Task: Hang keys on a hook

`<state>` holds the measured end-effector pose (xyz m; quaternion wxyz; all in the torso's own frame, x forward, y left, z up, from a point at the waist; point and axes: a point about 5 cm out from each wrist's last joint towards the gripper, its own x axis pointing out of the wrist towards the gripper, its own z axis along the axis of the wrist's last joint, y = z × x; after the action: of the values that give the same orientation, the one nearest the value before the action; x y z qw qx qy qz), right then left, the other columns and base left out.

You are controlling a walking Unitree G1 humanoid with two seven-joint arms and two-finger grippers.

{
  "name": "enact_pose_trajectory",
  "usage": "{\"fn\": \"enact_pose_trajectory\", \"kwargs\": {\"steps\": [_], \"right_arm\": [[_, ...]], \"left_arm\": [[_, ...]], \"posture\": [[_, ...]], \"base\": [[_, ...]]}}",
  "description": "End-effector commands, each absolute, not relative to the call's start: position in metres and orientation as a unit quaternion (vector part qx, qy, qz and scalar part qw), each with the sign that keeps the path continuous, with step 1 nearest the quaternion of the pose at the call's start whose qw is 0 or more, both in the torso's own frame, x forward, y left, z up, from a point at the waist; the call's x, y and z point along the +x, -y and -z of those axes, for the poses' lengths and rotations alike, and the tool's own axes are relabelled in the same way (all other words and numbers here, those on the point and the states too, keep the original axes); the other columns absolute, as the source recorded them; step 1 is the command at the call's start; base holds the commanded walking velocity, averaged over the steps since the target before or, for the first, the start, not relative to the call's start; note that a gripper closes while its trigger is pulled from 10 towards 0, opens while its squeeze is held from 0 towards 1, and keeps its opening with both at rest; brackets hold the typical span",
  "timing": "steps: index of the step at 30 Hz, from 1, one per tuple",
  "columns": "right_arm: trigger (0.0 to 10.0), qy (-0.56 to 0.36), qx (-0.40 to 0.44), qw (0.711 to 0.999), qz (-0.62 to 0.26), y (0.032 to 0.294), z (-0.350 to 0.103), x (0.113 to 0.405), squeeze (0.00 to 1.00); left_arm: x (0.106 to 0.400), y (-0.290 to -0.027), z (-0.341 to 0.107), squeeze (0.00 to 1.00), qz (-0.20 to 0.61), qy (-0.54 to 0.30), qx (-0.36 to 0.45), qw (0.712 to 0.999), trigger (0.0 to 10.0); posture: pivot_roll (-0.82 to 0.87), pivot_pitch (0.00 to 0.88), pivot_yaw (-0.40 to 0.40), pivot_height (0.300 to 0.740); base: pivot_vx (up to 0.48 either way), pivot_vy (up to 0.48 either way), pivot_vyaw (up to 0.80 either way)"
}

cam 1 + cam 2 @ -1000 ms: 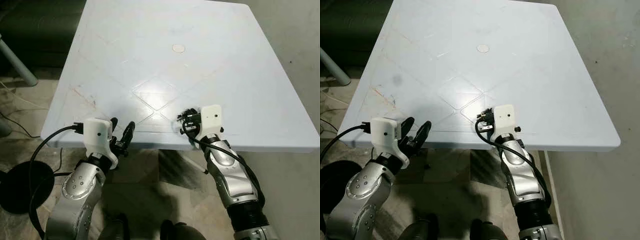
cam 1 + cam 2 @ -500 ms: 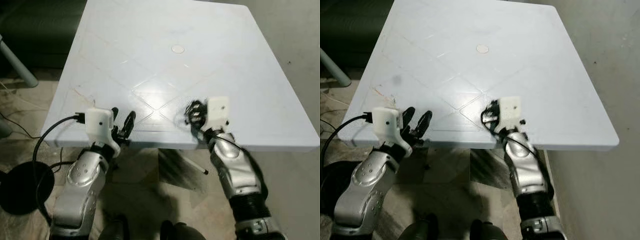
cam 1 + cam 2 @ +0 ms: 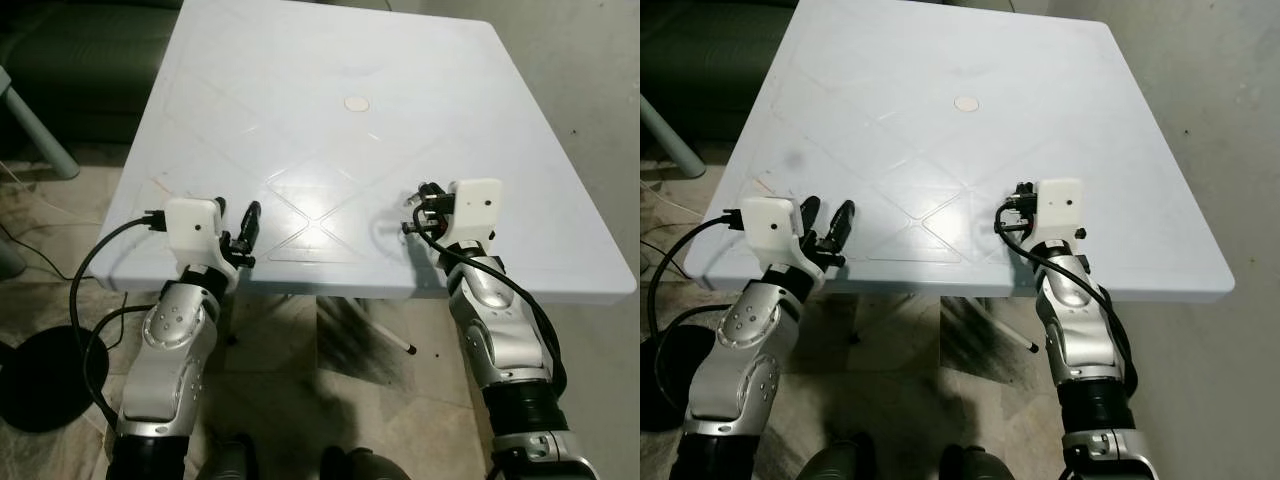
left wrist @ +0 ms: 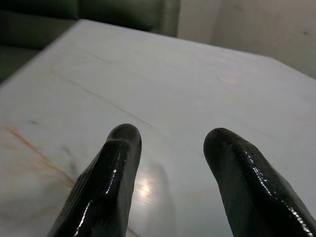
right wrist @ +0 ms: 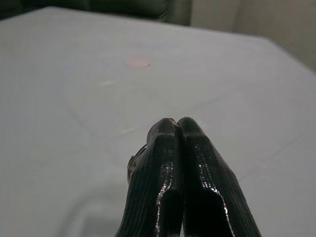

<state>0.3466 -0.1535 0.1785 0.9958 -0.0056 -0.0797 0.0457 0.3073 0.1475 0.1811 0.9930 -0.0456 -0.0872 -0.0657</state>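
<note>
Keys (image 5: 132, 163) mostly hidden behind closed fingers (image 5: 168, 163).

Both silver arms reach forward, elbows bent, each wrist topped by a white camera block with a black cable looping back along the forearm. The left gripper (image 3: 244, 232) points forward with its two black fingers (image 4: 113, 170) spread apart, a clear gap between the tips. The right gripper (image 5: 175, 127) has its fingers pressed together at the tips; a small metal ring (image 5: 134, 163) peeks out just beside them, pinched at their side. The right wrist is tilted slightly inward, toward the left arm. The two grippers are well apart from each other.
</note>
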Motion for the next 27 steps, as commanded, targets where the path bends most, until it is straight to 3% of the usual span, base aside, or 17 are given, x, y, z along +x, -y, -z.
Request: {"fn": "enact_pose_trajectory", "kwargs": {"steps": [1, 3, 4, 6, 7, 8, 9, 12, 17, 27], "right_arm": [[0.0, 0.091, 0.003, 0.996, -0.023, 0.167, -0.183, 0.344, 0.0], [2.7, 0.087, 0.012, 0.996, -0.011, 0.173, -0.183, 0.344, 0.0], [2.7, 0.088, 0.011, 0.996, -0.011, 0.173, -0.183, 0.344, 0.0], [4.6, 0.089, 0.014, 0.996, -0.009, 0.176, -0.183, 0.344, 0.0], [4.6, 0.089, 0.014, 0.996, -0.009, 0.176, -0.183, 0.344, 0.0], [7.6, 0.087, 0.019, 0.996, -0.007, 0.179, -0.183, 0.345, 0.0], [9.7, 0.086, 0.025, 0.996, -0.008, 0.18, -0.183, 0.344, 0.0], [10.0, 0.092, 0.066, 0.992, -0.057, 0.178, -0.183, 0.342, 0.0], [10.0, 0.126, 0.045, 0.984, -0.119, 0.17, -0.184, 0.336, 0.0], [10.0, 0.132, 0.047, 0.981, -0.136, 0.164, -0.183, 0.336, 0.0]], "left_arm": [[0.31, -0.155, -0.181, 0.0, 0.048, 0.09, -0.04, 0.994, 10.0], [0.313, -0.16, -0.181, 0.0, 0.036, 0.09, -0.034, 0.995, 10.0], [0.313, -0.161, -0.181, 0.0, 0.033, 0.091, -0.033, 0.995, 10.0], [0.315, -0.165, -0.181, 0.0, 0.021, 0.089, -0.025, 0.996, 10.0], [0.315, -0.165, -0.181, 0.0, 0.021, 0.089, -0.025, 0.996, 10.0], [0.317, -0.167, -0.18, 0.0, 0.009, 0.087, -0.012, 0.996, 10.0], [0.319, -0.169, -0.18, 0.0, 0.001, 0.086, -0.001, 0.996, 10.0], [0.321, -0.168, -0.179, 0.0, -0.002, 0.086, -0.01, 0.996, 10.0], [0.324, -0.164, -0.177, 0.0, 0.005, 0.084, -0.01, 0.996, 10.0], [0.329, -0.164, -0.176, 0.0, 0.005, 0.082, -0.014, 0.997, 10.0]], "posture": [[0.1, 0.087, -0.092, 0.74], [0.1, 0.077, -0.09, 0.74], [0.1, 0.077, -0.09, 0.74], [0.11, 0.068, -0.091, 0.74], [0.11, 0.068, -0.091, 0.74], [0.11, 0.068, -0.091, 0.74], [0.11, 0.062, -0.09, 0.74], [0.11, 0.052, -0.09, 0.74], [0.1, 0.038, -0.089, 0.74], [0.1, 0.015, -0.085, 0.74]], "base": [[0.0, 0.0, 0.0], [0.0, 0.0, 0.0], [0.0, 0.0, 0.0], [0.0, 0.0, 0.0], [0.0, 0.0, 0.0], [0.0, 0.0, 0.0], [0.0, 0.0, 0.0], [0.0, 0.0, 0.0], [0.0, 0.0, 0.0], [0.0, 0.0, 0.0]]}}
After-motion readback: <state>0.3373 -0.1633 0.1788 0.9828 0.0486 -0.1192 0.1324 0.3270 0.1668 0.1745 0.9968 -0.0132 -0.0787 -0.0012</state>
